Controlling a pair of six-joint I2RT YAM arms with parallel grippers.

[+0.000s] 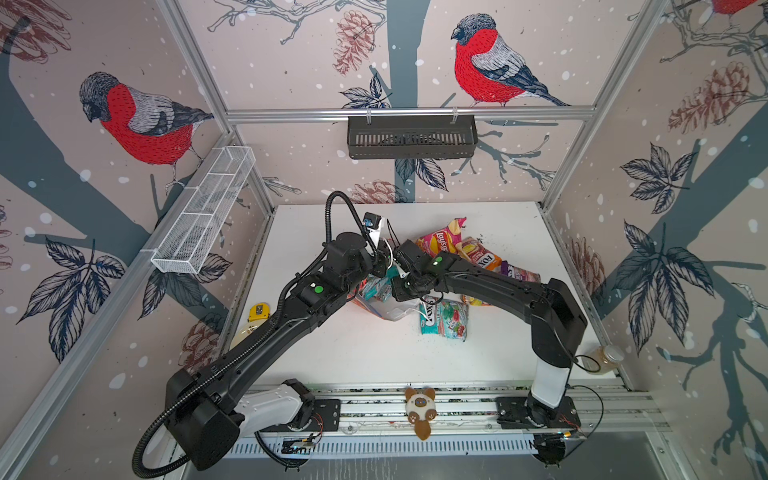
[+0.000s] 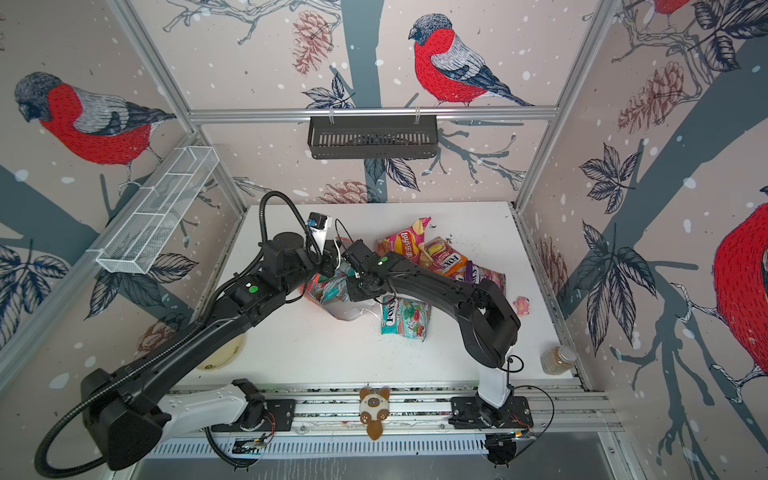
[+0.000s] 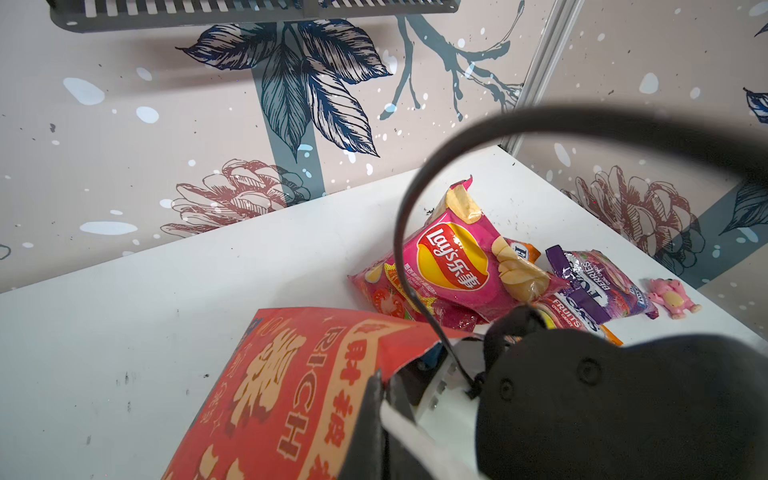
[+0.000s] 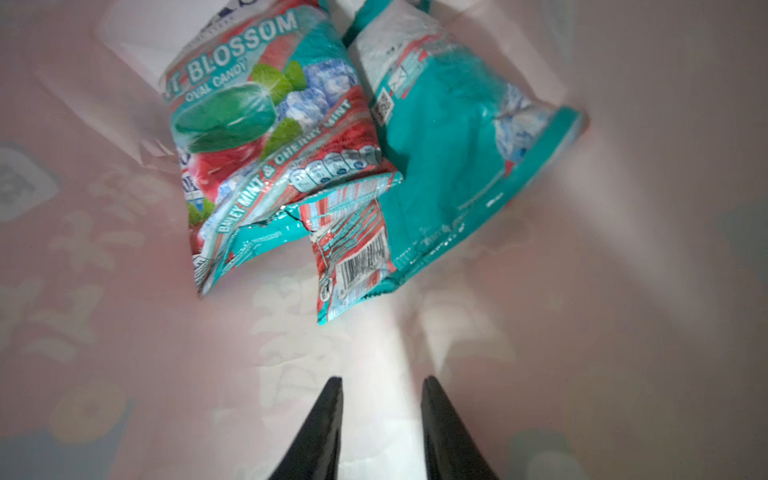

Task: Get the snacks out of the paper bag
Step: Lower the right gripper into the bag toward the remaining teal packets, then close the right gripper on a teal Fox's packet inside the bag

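The left gripper (image 3: 380,401) clamps the red paper bag (image 3: 291,395); inside, teal mint candy packets (image 4: 266,137) lie ahead of the right gripper (image 4: 382,379), fingers apart.

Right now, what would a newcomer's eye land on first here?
A tipped red paper bag sits mid-table, both arms meeting at its mouth. Right of it lies a bright snack pile with a pink Lay's chip bag. Inside the bag, the right arm's open fingers face two teal mint candy packets.

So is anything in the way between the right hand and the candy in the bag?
Nothing visible. The open right hand is inside the paper bag, with only bare bag wall between it and the teal packets.
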